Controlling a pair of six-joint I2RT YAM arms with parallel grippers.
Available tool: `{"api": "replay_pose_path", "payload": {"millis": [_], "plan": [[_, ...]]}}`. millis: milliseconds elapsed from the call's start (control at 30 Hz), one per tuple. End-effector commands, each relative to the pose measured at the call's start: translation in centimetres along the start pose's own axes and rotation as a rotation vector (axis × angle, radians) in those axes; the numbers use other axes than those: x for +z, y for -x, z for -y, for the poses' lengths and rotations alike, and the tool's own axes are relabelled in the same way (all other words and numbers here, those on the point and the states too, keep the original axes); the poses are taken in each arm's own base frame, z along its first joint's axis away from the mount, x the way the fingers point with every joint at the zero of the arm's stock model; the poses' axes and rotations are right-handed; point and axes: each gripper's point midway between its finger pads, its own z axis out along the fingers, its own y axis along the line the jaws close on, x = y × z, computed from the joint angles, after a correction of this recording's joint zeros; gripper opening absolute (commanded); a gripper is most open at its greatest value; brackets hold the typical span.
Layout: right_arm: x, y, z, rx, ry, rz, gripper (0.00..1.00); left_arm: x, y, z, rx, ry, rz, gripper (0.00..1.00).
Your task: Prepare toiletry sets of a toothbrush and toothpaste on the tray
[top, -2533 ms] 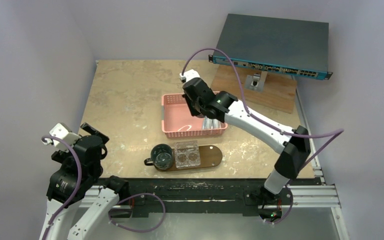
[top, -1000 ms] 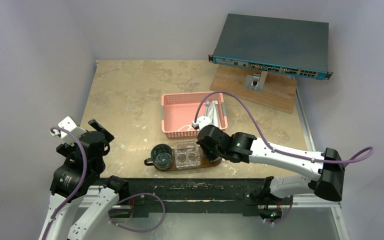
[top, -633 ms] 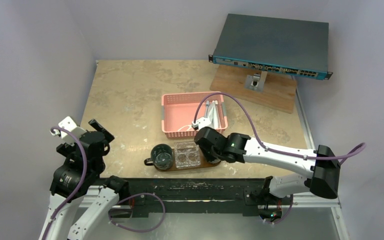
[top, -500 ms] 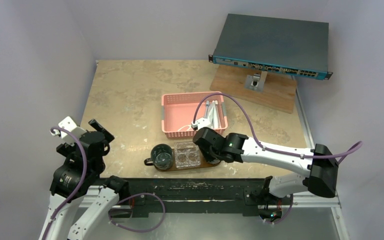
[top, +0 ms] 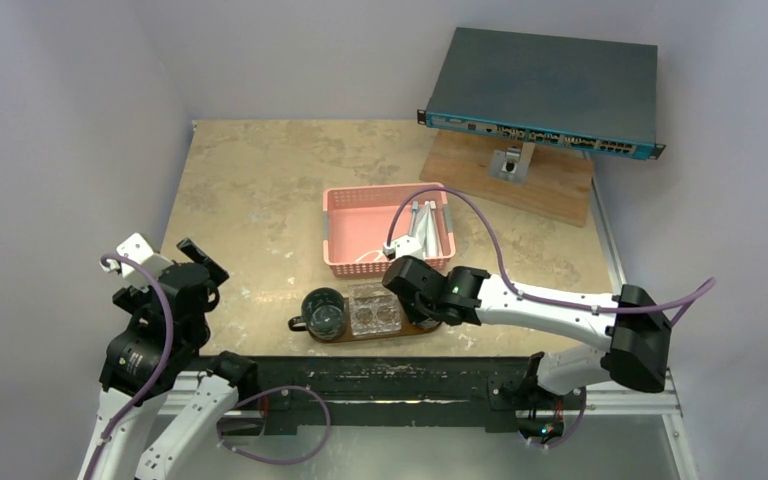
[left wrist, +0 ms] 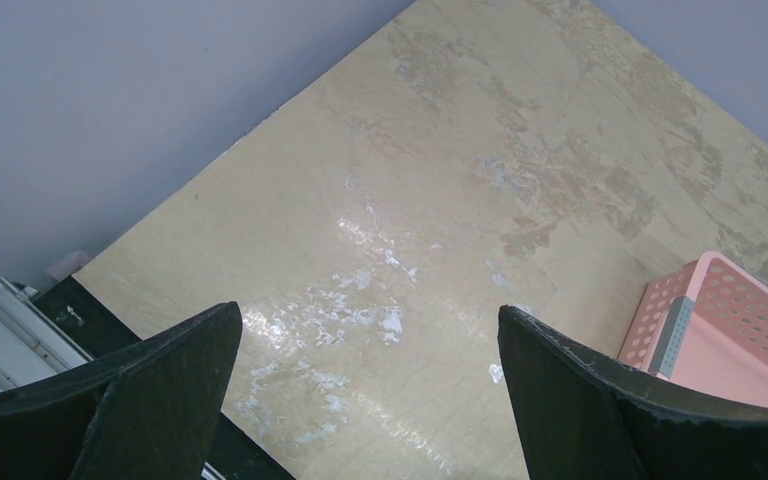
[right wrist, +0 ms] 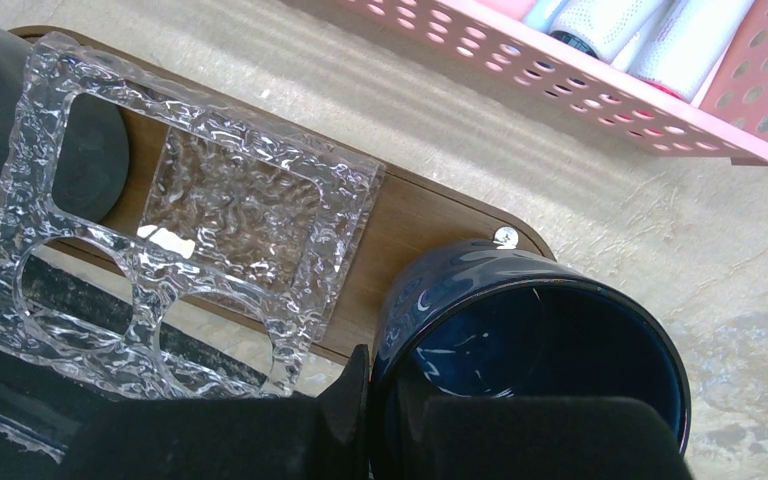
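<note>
The tabletop point(top: 260, 200) carries a network switch point(top: 545, 85) on a wooden board point(top: 550, 185) at its far right. The right arm point(top: 540, 305) reaches low along the near edge, and the left arm point(top: 155, 330) stands at the near left corner. A pink basket point(top: 332, 235) sits mid-tabletop with the toothpaste point(right wrist: 600, 18) tubes at its right end; the toothbrush cannot be singled out there. The tray point(right wrist: 410, 225) lies just nearer, apart from the basket. It holds a dark cup point(top: 323, 312) at its left end, a clear holder point(right wrist: 160, 230) in the middle and a blue cup point(right wrist: 530, 330) at its right end. The right jaws grasp the blue cup's rim, one finger inside and one outside. The left jaws are released, spread wide above bare tabletop.
</note>
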Motion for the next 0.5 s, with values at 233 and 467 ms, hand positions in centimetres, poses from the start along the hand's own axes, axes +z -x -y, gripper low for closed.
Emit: {"api": "replay_pose_path", "payload": {"millis": [233,467], "plan": [[0.77,1.50,-0.29,0.036,-0.027,0.065,0.00,0.07,0.27,0.41,-0.007,-0.019,0.014,1.00],[0.87,1.59,-0.46,0.037,-0.024,0.064,0.11,0.11,0.17,0.44,-0.004,-0.019,0.011,1.00]]}}
